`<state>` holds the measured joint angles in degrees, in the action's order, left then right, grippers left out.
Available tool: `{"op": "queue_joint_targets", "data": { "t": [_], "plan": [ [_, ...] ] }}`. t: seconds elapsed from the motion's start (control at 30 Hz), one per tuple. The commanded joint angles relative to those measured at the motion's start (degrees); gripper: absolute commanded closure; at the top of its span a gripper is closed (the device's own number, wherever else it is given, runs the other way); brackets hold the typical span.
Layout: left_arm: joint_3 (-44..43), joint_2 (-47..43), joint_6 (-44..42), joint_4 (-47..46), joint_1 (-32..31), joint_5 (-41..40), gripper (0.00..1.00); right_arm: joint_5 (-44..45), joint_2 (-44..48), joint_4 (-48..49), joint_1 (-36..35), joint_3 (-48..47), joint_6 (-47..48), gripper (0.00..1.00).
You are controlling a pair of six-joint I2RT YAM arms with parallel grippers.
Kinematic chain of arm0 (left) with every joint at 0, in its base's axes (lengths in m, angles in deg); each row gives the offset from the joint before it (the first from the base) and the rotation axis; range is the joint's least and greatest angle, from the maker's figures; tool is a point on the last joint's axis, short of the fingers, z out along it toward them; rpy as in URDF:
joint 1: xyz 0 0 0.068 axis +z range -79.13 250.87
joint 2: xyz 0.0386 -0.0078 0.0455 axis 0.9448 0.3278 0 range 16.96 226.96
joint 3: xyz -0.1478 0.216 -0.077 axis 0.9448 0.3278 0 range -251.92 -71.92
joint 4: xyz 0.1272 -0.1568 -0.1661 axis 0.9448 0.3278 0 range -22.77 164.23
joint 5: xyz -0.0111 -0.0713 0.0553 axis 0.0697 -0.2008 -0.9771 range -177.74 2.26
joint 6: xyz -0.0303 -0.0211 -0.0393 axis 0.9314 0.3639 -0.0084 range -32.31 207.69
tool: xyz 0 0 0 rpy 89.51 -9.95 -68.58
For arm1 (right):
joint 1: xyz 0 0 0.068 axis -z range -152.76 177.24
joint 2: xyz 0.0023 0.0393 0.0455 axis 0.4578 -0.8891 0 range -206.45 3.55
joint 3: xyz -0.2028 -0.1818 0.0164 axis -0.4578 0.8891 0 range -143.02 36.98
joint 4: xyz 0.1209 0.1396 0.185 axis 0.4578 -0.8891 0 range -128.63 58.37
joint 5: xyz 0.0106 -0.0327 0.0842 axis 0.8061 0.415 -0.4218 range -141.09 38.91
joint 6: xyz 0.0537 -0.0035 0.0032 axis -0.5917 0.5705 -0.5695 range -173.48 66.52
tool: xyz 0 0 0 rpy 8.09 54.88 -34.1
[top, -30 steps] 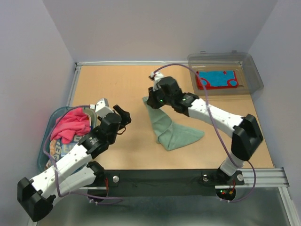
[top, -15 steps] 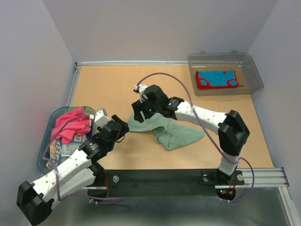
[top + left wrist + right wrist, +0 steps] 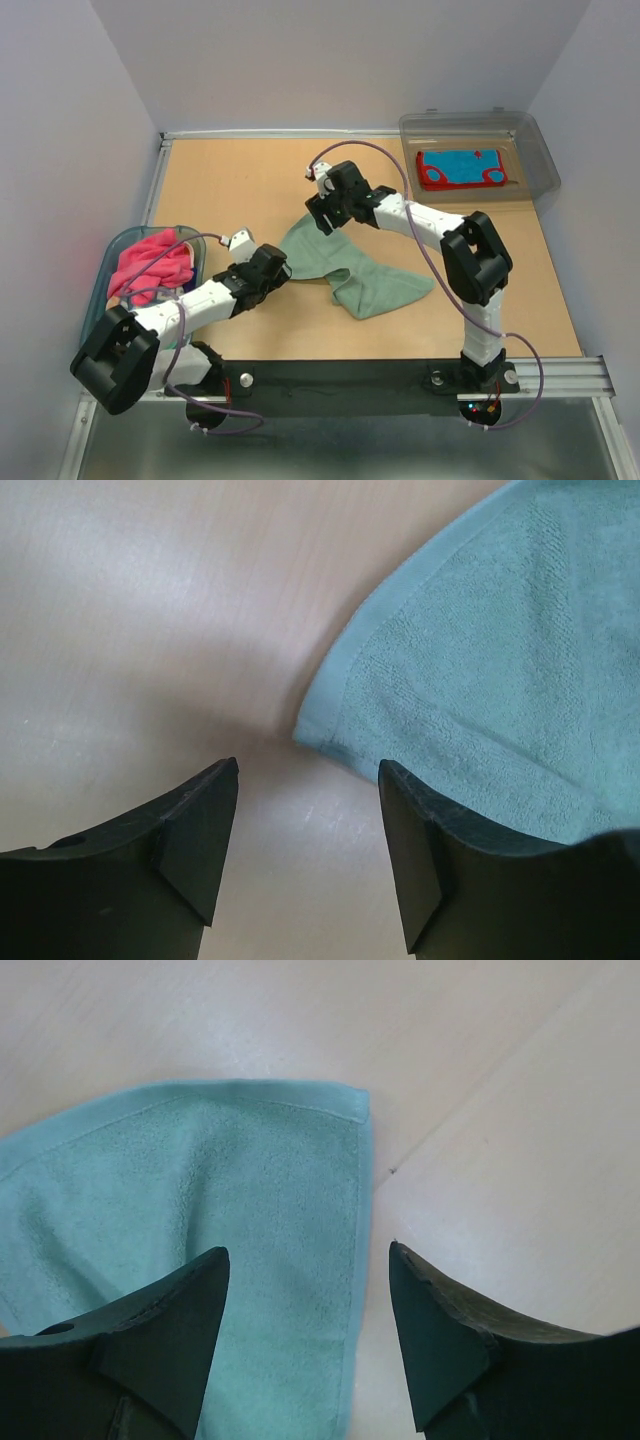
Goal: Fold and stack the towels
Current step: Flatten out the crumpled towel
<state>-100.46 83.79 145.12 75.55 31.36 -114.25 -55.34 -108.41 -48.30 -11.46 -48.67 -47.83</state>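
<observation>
Teal towel (image 3: 350,265) lies loosely spread mid-table (image 3: 230,190), and you have both sets of jaws parted and empty, left gripper (image 3: 305,780) at its left corner, right gripper (image 3: 308,1260) over its far corner, likely to pinch 2 corners for folding.
</observation>
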Motion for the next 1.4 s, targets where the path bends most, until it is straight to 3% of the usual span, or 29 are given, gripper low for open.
{"op": "queue_joint_targets", "data": {
  "t": [0.0, 0.4, 0.9, 0.97, 1.03, 1.13, 1.17, 1.3, 1.37],
  "plan": [
    [-1.35, 1.98, 0.06, -5.31, 2.14, 1.79, 0.32, -3.13, -3.08, 1.11, 0.64, -5.84, 4.54, 0.3],
    [-2.84, 7.88, -2.06, -7.44, 4.26, 4.35, 0.37, -9.37, -12.92, 1.72, 3.28, -12.7, 7.62, 0.27],
    [-2.4, 9.99, -2.85, -7.88, 4.96, 4.97, 0.55, -18.94, -21.1, 1.72, 5.39, -17.01, 8.59, 0.28],
    [-2.32, 9.99, -2.94, -7.88, 4.97, 4.79, 0.61, -20.7, -21.8, 1.72, 5.56, -17.45, 8.41, 0.29],
    [-2.32, 9.99, -3.02, -7.88, 5.05, 4.62, 0.68, -22.64, -22.33, 1.72, 5.83, -17.71, 8.41, 0.34],
    [-2.49, 10.16, -3.38, -7.79, 5.23, 4.44, 0.78, -23.7, -22.69, 1.72, 6.0, -18.15, 8.68, 0.54],
    [-2.58, 10.25, -3.72, -7.7, 5.32, 4.35, 0.81, -23.87, -22.69, 1.64, 6.09, -18.15, 8.59, 0.66],
    [-3.98, 9.99, -5.13, -5.87, 5.67, 2.86, 0.97, -23.88, -20.93, 1.64, 6.44, -18.24, 8.59, 0.86],
    [-6.35, 9.2, -7.76, -4.46, 5.76, 0.76, 1.0, -22.04, -18.13, 1.64, 6.62, -17.89, 8.76, 0.97]
  ]
}}
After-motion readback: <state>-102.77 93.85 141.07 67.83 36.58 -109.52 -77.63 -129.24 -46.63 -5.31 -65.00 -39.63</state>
